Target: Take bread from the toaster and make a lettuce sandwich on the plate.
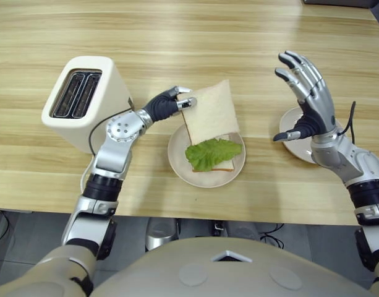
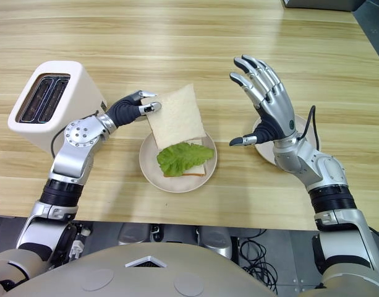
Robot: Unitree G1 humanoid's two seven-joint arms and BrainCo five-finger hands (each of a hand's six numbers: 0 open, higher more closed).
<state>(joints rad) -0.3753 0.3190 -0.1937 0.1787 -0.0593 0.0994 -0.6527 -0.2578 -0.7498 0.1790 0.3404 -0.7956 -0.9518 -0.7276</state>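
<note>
Left robot hand (image 1: 164, 106) pinches the top bread slice (image 1: 209, 111) by its left edge, tilted over the plate (image 1: 177, 163) near the bench's near edge. Lettuce leaf (image 1: 212, 153) lies on the bottom slice (image 1: 225, 166). Right robot hand (image 1: 306, 93) hangs spread wide, holding nothing. Step: closing the sandwich. Next, you lower the slice flat onto the lettuce, square it, and release.

Two slices (image 1: 211, 111), two plates (image 1: 177, 154), one toaster (image 1: 112, 93)
</note>
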